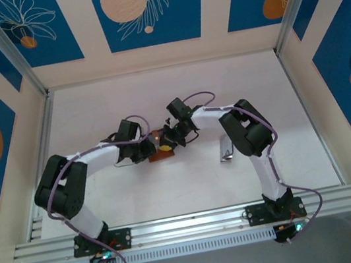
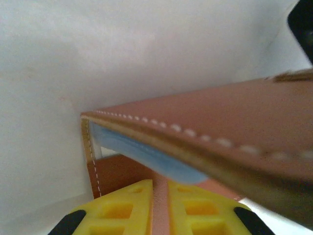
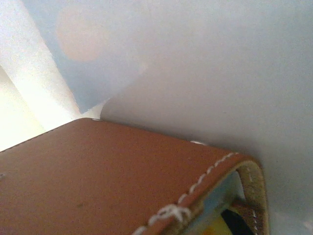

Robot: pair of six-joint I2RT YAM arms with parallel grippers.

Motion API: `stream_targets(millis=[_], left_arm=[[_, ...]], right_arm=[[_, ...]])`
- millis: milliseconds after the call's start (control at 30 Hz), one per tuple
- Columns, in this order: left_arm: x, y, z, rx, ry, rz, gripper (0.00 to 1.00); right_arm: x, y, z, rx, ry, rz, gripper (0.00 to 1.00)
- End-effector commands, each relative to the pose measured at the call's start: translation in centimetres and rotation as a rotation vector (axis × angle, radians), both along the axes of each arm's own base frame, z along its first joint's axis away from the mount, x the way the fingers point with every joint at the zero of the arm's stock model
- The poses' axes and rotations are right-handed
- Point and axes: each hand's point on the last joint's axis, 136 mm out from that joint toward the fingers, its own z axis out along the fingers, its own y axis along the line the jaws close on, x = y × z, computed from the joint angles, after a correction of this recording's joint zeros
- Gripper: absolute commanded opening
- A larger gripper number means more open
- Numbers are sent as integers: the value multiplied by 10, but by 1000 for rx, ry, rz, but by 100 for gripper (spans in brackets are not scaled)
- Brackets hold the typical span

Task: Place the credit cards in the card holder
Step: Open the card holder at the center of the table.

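The card holder (image 1: 161, 150) sits at the middle of the white counter (image 1: 99, 113), between the two black arms that bend in toward it from either side. It is a small folding wallet of smooth brown leather, with a line of white stitches along each edge.

In the left wrist view the card holder (image 2: 234, 127) stands open like a book. One flap slants across the upper right and the other lies lower down. A bluish-grey lining shows in the wedge between them, soft and matte against the tan cut edge of the leather. The left tool (image 2: 160, 210) is still closing at the lower flap: its two yellow ribbed plastic pads (image 2: 129, 208) show a thin strip of brown leather through the gap between them. In the top view the left tool (image 1: 146, 149) meets the wallet's left end.

The right tool (image 1: 173, 136) reaches the wallet's right end. In the right wrist view a broad, slightly grainy brown flap (image 3: 107, 181) covers the lower half, its rounded corner curling over a pale lining. A bit of yellow pad (image 3: 219, 228) peeks from under that corner. The right tool's jaws are closed, but I cannot tell whether they pinch the leather.

The credit cards (image 1: 225, 148) appear as a narrow pale grey-silver rectangle on the counter, just beside the right arm's elbow and apart from the wallet.
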Motion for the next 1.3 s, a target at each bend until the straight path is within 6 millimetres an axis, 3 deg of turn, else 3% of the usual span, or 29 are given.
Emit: stream_targets(millis=[0,233,467,767,1067,1267], left_arm=[[-7,-4,-13,39,-2,-15,14],[-28,0,-51,78,52,-11,11],[-42,5,-69,98,79,-25,9],[-49,7,-72,115,67,-54,9],[-54,11,-70,130,68,-66,9],[-51,10,-51,129,34,-77,10]], right_arm=[[6,2,5,24,37,-11,6],[20,2,19,40,19,-18,6],[33,-1,29,57,-8,-25,7],[52,5,40,59,-60,-28,9],[75,3,28,-22,-89,-69,9],[64,1,22,-148,-107,-77,9]])
